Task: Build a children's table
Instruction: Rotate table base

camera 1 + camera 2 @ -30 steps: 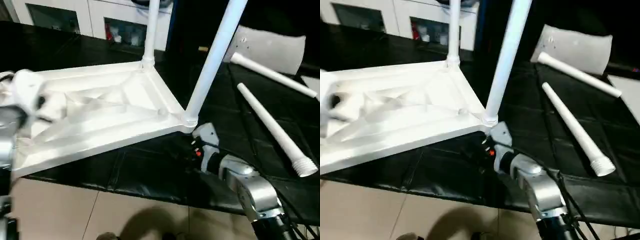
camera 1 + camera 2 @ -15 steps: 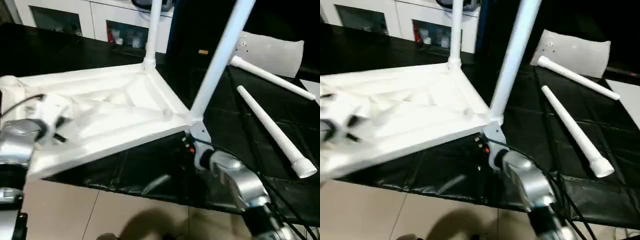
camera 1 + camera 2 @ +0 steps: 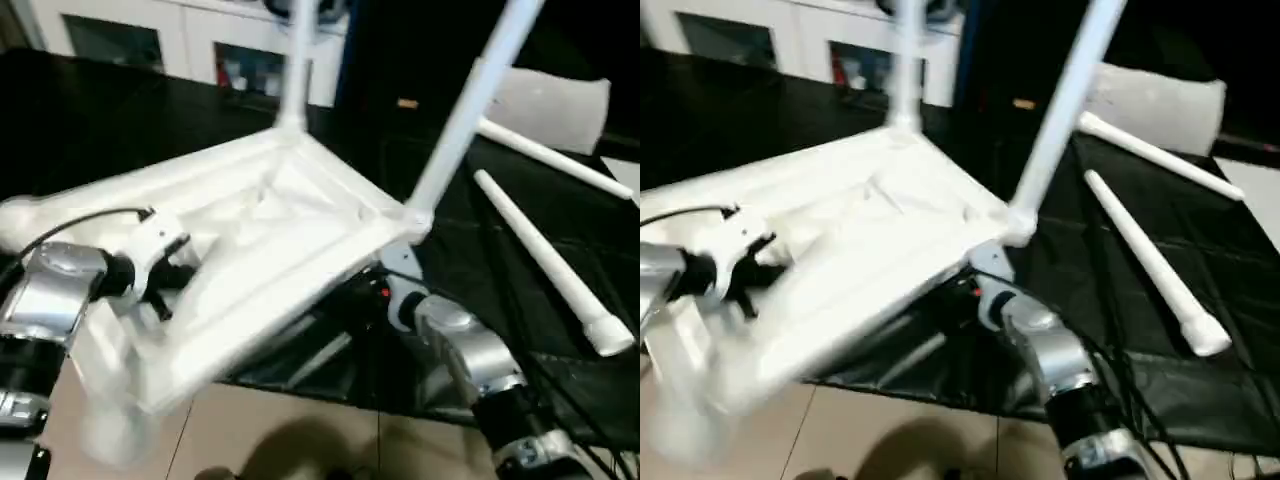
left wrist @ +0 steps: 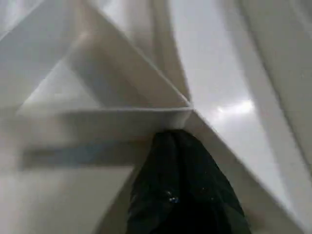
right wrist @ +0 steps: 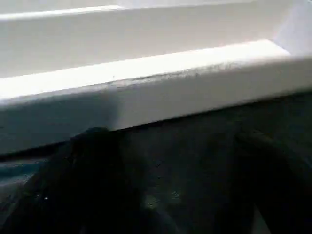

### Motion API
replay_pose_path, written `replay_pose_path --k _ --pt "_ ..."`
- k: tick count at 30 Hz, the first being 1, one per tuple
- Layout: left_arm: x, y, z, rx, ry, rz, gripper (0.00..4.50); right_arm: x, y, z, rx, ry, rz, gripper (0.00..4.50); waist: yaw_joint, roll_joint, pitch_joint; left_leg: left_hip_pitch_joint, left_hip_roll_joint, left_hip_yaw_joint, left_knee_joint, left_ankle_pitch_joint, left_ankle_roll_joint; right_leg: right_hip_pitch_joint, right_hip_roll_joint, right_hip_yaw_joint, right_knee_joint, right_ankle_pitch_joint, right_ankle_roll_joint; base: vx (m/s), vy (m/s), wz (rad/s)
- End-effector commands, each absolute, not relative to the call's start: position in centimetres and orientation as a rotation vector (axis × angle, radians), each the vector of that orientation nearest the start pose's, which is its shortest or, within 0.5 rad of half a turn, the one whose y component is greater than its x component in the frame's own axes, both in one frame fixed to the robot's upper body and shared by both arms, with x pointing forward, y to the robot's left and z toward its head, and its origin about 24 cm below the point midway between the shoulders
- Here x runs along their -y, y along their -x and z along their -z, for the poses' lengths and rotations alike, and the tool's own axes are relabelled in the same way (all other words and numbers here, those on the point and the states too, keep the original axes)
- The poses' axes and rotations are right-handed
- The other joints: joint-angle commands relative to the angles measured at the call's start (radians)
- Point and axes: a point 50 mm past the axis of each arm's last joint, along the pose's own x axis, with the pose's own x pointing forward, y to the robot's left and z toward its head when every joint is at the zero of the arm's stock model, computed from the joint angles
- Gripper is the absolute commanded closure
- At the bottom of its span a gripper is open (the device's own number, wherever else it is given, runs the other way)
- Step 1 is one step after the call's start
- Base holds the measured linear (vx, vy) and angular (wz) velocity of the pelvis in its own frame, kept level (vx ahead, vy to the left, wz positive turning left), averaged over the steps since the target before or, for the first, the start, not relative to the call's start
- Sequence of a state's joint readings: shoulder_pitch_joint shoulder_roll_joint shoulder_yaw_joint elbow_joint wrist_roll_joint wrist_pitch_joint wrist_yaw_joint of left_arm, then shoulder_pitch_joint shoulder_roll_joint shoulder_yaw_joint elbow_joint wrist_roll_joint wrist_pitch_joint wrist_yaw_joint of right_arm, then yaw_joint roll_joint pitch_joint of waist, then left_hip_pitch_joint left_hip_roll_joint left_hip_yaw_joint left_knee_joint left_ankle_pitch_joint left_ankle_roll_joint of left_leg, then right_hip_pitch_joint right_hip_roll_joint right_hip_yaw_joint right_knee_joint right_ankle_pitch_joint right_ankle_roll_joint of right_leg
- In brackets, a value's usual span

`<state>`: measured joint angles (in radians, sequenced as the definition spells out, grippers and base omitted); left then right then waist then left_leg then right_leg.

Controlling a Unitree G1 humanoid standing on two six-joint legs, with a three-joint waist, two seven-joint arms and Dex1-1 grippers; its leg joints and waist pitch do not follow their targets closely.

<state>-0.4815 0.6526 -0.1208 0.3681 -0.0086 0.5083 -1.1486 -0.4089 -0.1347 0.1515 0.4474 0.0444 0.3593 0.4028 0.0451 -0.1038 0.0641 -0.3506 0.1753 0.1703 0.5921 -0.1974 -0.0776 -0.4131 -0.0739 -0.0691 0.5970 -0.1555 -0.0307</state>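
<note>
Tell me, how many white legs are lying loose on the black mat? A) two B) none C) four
A: two loose legs lie on the black mat at the robot's right, while two more legs already stand up from the tabletop.

The white ribbed tabletop (image 3: 270, 240) tilts underside-up with two legs (image 3: 470, 105) fitted, two loose legs (image 3: 545, 260) lying at three o'clock.

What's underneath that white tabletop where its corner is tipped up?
Under the raised corner of the tabletop sits the robot's right gripper, its black fingers spread open beneath the white edge, over the black mat. What the rest of the tabletop hides can't be seen.
</note>
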Motion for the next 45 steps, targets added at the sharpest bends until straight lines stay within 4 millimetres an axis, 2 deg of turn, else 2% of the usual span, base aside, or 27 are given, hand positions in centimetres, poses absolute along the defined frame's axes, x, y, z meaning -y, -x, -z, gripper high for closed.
replay_pose_path --k 1,3,4,6,7,8,9,11,14,16,18,19,20,21,22,26,29,31,32,33,34,35,37,39,40,43,45 --pt "-20.3 -30.4 -8.3 -0.626 -0.282 1.083 4.43 10.2 -31.7 -2.4 -0.399 0.11 -0.58 0.0 -0.003 0.036 -0.065 0.01 0.052 -0.013 -0.08 -0.208 -0.038 0.052 -0.072 0.057 -0.055 -0.224 -0.194 0.0 0.0 0.0" --pt "-18.7 -31.0 -8.4 -0.585 -0.245 1.117 4.43 10.5 -32.1 -2.7 -0.382 0.111 -0.556 0.0 -0.005 0.035 -0.065 0.009 0.051 -0.012 -0.08 -0.214 -0.036 0.052 -0.073 0.056 -0.059 -0.246 -0.191 0.0 0.0 0.0" --pt "-18.3 -31.1 -8.5 -0.573 -0.245 1.124 4.43 10.6 -32.2 -2.8 -0.375 0.114 -0.547 0.0 -0.004 0.04 -0.064 0.012 0.051 -0.013 -0.079 -0.219 -0.037 0.05 -0.073 0.056 -0.061 -0.254 -0.189 0.0 0.0 0.0" --pt "-18.0 -31.6 -8.4 -0.565 -0.245 1.11 4.43 10.8 -32.3 -2.8 -0.37 0.118 -0.538 0.0 -0.004 0.037 -0.066 0.008 0.05 -0.012 -0.078 -0.208 -0.034 0.054 -0.071 0.056 -0.061 -0.249 -0.184 0.0 0.0 0.0" --pt "-17.7 -32.6 -8.2 -0.545 -0.28 1.048 4.43 11.1 -32.5 -2.9 -0.364 0.122 -0.521 0.0 -0.005 0.034 -0.067 0.005 0.049 -0.013 -0.078 -0.2 -0.031 0.057 -0.071 0.055 -0.06 -0.242 -0.18 0.0 0.0 0.0" --pt "-17.7 -32.6 -8.2 -0.545 -0.28 1.048 4.43 11.1 -32.5 -2.9 -0.364 0.122 -0.521 0.0 -0.004 0.033 -0.069 0.007 0.046 -0.012 -0.075 -0.199 -0.023 0.055 -0.069 0.055 -0.062 -0.244 -0.173 0.0 0.0 0.0" --pt "-17.5 -33.8 -8.0 -0.512 -0.308 0.952 4.43 11.4 -32.6 -3.0 -0.357 0.124 -0.505 0.0 -0.007 0.031 -0.071 -0.001 0.045 -0.013 -0.075 -0.181 -0.016 0.061 -0.068 0.054 -0.06 -0.23 -0.171 0.0 0.0 0.0" --pt "-17.3 -34.8 -7.9 -0.482 -0.302 0.868 4.43 11.6 -32.7 -3.1 -0.351 0.126 -0.492 0.0 -0.006 0.029 -0.074 0.002 0.047 -0.014 -0.071 -0.179 -0.01 0.061 -0.071 0.054 -0.059 -0.233 -0.168 0.0 0.0 0.0" --pt "-16.5 -36.6 -8.1 -0.396 -0.295 0.711 4.43 12.3 -32.8 -3.4 -0.332 0.127 -0.46 0.0 -0.004 0.023 -0.074 -0.002 0.042 -0.012 -0.067 -0.166 0.006 0.062 -0.068 0.051 -0.066 -0.248 -0.156 0.0 0.0 0.0" --pt "-15.8 -37.8 -8.6 -0.315 -0.308 0.608 4.43 12.8 -32.7 -3.6 -0.318 0.126 -0.437 0.0 -0.002 0.023 -0.077 -0.004 0.043 -0.013 -0.066 -0.142 0.025 0.063 -0.067 0.05 -0.063 -0.208 -0.162 0.0 0.0 0.0" --pt "-15.7 -38.3 -8.9 -0.279 -0.325 0.55 4.43 13.2 -32.7 -3.7 -0.308 0.124 -0.424 0.0 -0.002 0.025 -0.079 -0.004 0.045 -0.014 -0.065 -0.13 0.029 0.065 -0.068 0.05 -0.057 -0.181 -0.168 0.0 0.0 0.0" --pt "-15.7 -38.4 -9.0 -0.267 -0.332 0.53 4.43 13.3 -32.7 -3.8 -0.304 0.123 -0.419 0.0 -0.002 0.021 -0.079 -0.006 0.046 -0.014 -0.064 -0.119 0.039 0.066 -0.068 0.049 -0.056 -0.16 -0.176 0.0 0.0 0.0" --pt "-15.7 -38.7 -9.4 -0.238 -0.335 0.506 4.43 13.6 -32.6 -3.9 -0.298 0.118 -0.41 0.0 -0.001 0.025 -0.079 -0.003 0.045 -0.013 -0.063 -0.119 0.04 0.065 -0.068 0.05 -0.056 -0.156 -0.178 0.0 0.0 0.0" --pt "-15.7 -38.9 -9.7 -0.218 -0.329 0.496 4.43 13.8 -32.5 -4.0 -0.291 0.112 -0.406 0.0 -0.002 0.022 -0.078 -0.004 0.046 -0.013 -0.063 -0.114 0.045 0.066 -0.068 0.05 -0.054 -0.146 -0.183 0.0 0.0 0.0" --pt "-15.6 -39.0 -10.1 -0.191 -0.304 0.498 4.43 14.0 -32.4 -4.2 -0.281 0.106 -0.414 0.0 -0.002 0.027 -0.078 -0.004 0.044 -0.013 -0.063 -0.114 0.046 0.066 -0.067 0.049 -0.056 -0.149 -0.183 0.0 0.0 0.0" --pt "-15.4 -38.9 -10.9 -0.117 -0.253 0.572 4.43 14.5 -31.8 -4.8 -0.24 0.113 -0.441 0.0 0.004 0.023 -0.074 -0.001 0.046 -0.011 -0.064 -0.135 0.049 0.064 -0.069 0.049 -0.061 -0.184 -0.18 0.0 0.0 0.0" --pt "-16.0 -37.7 -11.5 -0.052 -0.241 0.697 4.43 14.7 -31.1 -5.4 -0.204 0.088 -0.458 0.0 0.006 0.023 -0.071 -0.004 0.054 -0.016 -0.071 -0.147 0.046 0.067 -0.076 0.049 -0.058 -0.194 -0.187 0.0 0.0 0.0" --pt "-16.7 -36.4 -11.5 -0.055 -0.254 0.791 4.43 14.6 -31.0 -5.5 -0.199 0.103 -0.46 0.0 0.0 0.027 -0.068 0.003 0.051 -0.01 -0.07 -0.169 0.039 0.055 -0.069 0.049 -0.061 -0.203 -0.196 0.0 0.0 0.0" --pt "-17.3 -35.2 -11.3 -0.07 -0.298 0.876 4.43 14.7 -30.8 -5.5 -0.206 0.111 -0.453 0.0 0.003 0.028 -0.069 -0.001 0.059 -0.018 -0.074 -0.17 0.028 0.064 -0.08 0.051 -0.054 -0.207 -0.2 0.0 0.0 0.0" --pt "-17.7 -34.4 -11.2 -0.086 -0.33 0.916 4.43 14.7 -30.8 -5.3 -0.221 0.119 -0.448 0.0 -0.005 0.031 -0.064 -0.003 0.061 -0.016 -0.08 -0.191 0.017 0.057 -0.074 0.051 -0.057 -0.242 -0.191 0.0 0.0 0.0" --pt "-18.0 -33.9 -11.0 -0.1 -0.35 0.94 4.43 14.7 -30.7 -5.2 -0.236 0.125 -0.444 0.0 -0.011 0.034 -0.062 0.006 0.06 -0.013 -0.08 -0.23 0.004 0.049 -0.07 0.052 -0.061 -0.281 -0.182 0.0 0.0 0.0" --pt "-18.4 -33.4 -10.9 -0.115 -0.372 0.959 4.43 14.7 -30.7 -5.0 -0.255 0.132 -0.441 0.0 -0.011 0.034 -0.062 0.006 0.06 -0.013 -0.08 -0.23 0.004 0.049 -0.07 0.052 -0.061 -0.281 -0.182 0.0 0.0 0.0" --pt "-19.6 -31.6 -10.4 -0.2 -0.442 1.047 4.43 14.5 -30.5 -4.7 -0.283 0.126 -0.457 0.0 -0.013 0.03 -0.053 0.008 0.058 -0.012 -0.083 -0.279 -0.011 0.04 -0.065 0.055 -0.073 -0.361 -0.155 0.0 0.0 0.0" --pt "-20.8 -29.4 -10.1 -0.312 -0.493 1.15 4.43 14.1 -30.4 -4.5 -0.284 0.149 -0.481 0.0 -0.012 0.036 -0.051 0.008 0.063 -0.018 -0.089 -0.29 -0.024 0.04 -0.07 0.057 -0.066 -0.37 -0.149 0.0 0.0 0.0" --pt "-21.1 -28.8 -10.1 -0.345 -0.503 1.177 4.43 14.0 -30.4 -4.5 -0.283 0.156 -0.485 0.0 -0.015 0.034 -0.048 0.009 0.06 -0.015 -0.089 -0.3 -0.028 0.038 -0.065 0.058 -0.068 -0.377 -0.146 0.0 0.0 0.0" --pt "-21.3 -26.7 -10.2 -0.446 -0.48 1.26 4.43 13.7 -30.3 -4.6 -0.281 0.156 -0.492 0.0 -0.016 0.038 -0.046 0.014 0.059 -0.011 -0.088 -0.304 -0.036 0.032 -0.063 0.061 -0.068 -0.379 -0.149 0.0 0.0 0.0" --pt "-20.6 -25.3 -9.9 -0.511 -0.419 1.326 4.43 13.8 -30.3 -4.7 -0.28 0.164 -0.491 0.0 -0.015 0.041 -0.048 0.013 0.059 -0.012 -0.088 -0.294 -0.042 0.037 -0.063 0.061 -0.06 -0.353 -0.161 0.0 0.0 0.0"
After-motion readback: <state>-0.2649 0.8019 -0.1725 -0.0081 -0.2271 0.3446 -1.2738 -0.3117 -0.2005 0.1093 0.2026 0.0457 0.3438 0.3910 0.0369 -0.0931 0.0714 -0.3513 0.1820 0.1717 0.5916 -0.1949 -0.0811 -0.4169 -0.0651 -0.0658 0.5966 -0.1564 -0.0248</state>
